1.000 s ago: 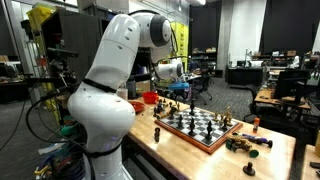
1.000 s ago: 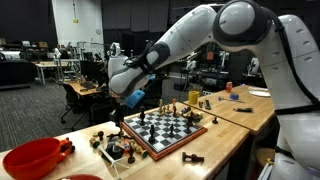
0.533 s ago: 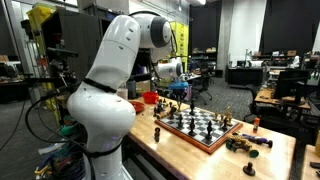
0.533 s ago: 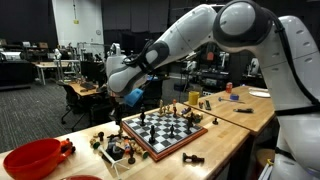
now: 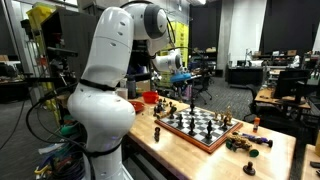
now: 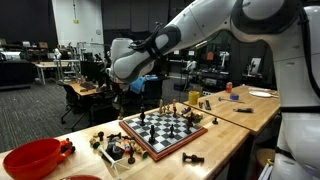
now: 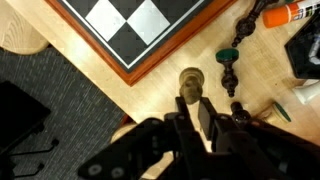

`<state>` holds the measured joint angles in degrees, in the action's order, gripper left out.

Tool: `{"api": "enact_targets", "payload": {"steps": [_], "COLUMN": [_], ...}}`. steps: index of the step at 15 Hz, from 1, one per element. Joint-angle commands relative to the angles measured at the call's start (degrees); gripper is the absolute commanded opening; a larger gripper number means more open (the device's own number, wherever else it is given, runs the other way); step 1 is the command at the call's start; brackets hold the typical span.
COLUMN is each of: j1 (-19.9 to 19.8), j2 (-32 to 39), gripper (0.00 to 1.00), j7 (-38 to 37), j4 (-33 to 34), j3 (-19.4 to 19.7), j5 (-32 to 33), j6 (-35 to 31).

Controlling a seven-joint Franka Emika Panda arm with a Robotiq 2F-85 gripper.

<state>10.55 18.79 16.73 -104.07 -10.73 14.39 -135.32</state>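
The arm (image 5: 112, 58) has risen since half a second ago: in both exterior views its elbow stands higher and its wrist is farther above the bench (image 5: 275, 150). The chessboard (image 5: 200, 125) and the men on it have not moved. In the wrist view the hand (image 7: 194, 106) is clenched on a pale wooden chess piece (image 7: 190, 80). It holds the piece in the air over the bench's edge, just off the board's corner and near a dark piece (image 7: 229, 62) lying on the wood.

light: dim hall, overhead lamps | wrist view: blurred, soft focus
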Motion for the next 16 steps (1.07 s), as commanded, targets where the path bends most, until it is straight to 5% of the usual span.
{"api": "enact_targets", "payload": {"steps": [1, 16], "j1": [-0.9, -3.7], "j2": [-5.0, -7.7], "gripper": [0.04, 0.04], "j7": [4.0, -4.2], "j4": [-4.1, 2.2], "j3": [-0.5, 7.6], "j5": [-0.9, 9.9], "j6": [-1.5, -1.0]}}
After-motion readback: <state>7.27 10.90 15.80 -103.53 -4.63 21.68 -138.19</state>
